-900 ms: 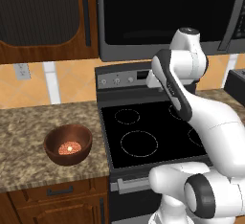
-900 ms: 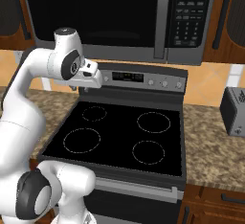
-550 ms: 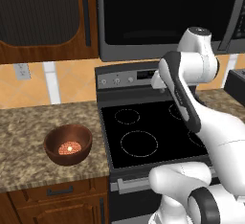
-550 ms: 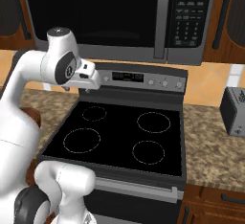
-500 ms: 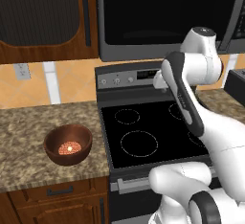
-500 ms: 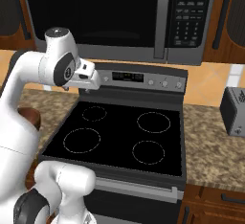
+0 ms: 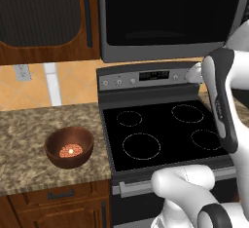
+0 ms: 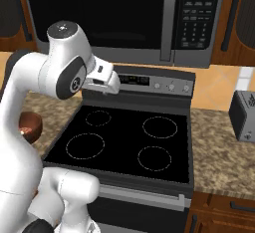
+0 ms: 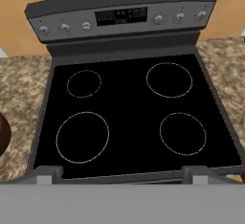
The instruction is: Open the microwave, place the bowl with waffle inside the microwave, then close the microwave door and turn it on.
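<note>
The microwave (image 7: 170,12) hangs above the stove, and its door (image 8: 99,13) with the black glass is shut. Its grey bar handle (image 8: 169,18) runs down the door's right side. The reddish-brown bowl (image 7: 68,146) sits on the counter left of the stove and holds the waffle (image 7: 69,150). The arm partly hides the bowl (image 8: 30,126), and only its rim (image 9: 2,134) shows in the hand view. My gripper (image 8: 113,84) hovers high by the front of the stove, out in front of the microwave. It looks down at the burners, its fingertips (image 9: 45,174) wide apart, open and holding nothing.
A black glass stove top (image 7: 165,129) with four burner rings and a knob panel (image 7: 146,78) lies under the hand. Granite counter (image 7: 24,139) flanks it on both sides. A toaster (image 8: 244,115) stands on the right counter. Dark wooden cabinets (image 7: 44,17) flank the microwave.
The arm's upper joint has swung up and to the right in the left base view. The hand has drawn back from the stove. The bowl has not moved.
</note>
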